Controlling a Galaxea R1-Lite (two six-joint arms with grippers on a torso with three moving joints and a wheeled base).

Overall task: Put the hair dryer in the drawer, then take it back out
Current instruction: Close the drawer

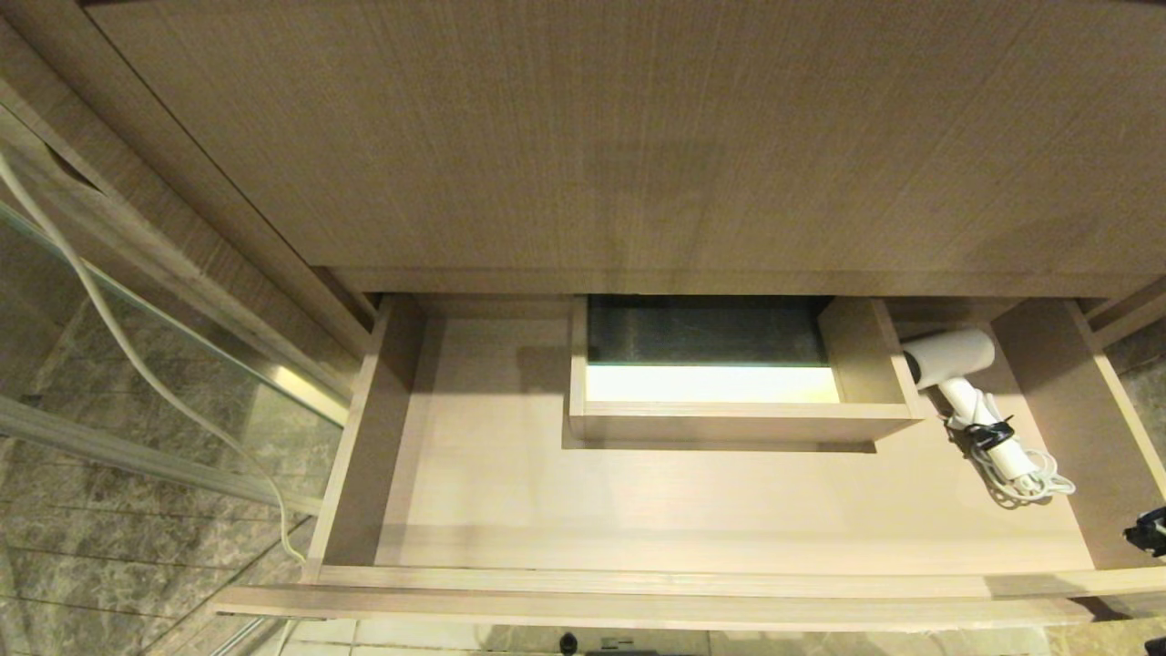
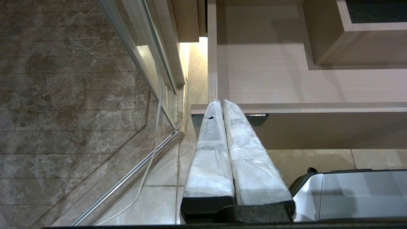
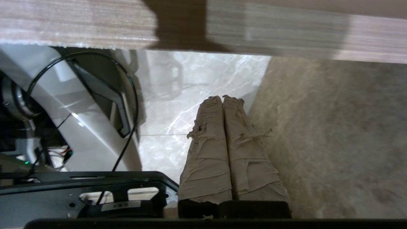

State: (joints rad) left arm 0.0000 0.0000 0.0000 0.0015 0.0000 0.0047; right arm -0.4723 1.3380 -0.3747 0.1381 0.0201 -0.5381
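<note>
The white hair dryer (image 1: 952, 357) lies in the open pale wood-grain drawer (image 1: 638, 510), at its far right beside the boxed cut-out (image 1: 729, 415), with its coiled white cord (image 1: 1025, 478) next to its handle. My right gripper (image 3: 222, 98) is shut and empty, below the drawer's front edge over the tiled floor; a black part of that arm (image 1: 1150, 530) shows at the head view's right edge. My left gripper (image 2: 221, 102) is shut and empty, parked by the drawer's front left corner (image 2: 203, 109).
A wood-grain cabinet panel (image 1: 583, 137) rises behind the drawer. A glass shower partition with a metal rail (image 1: 137, 456) and a white cable (image 1: 109, 319) stand to the left. The robot's grey base (image 2: 349, 194) sits under the drawer front.
</note>
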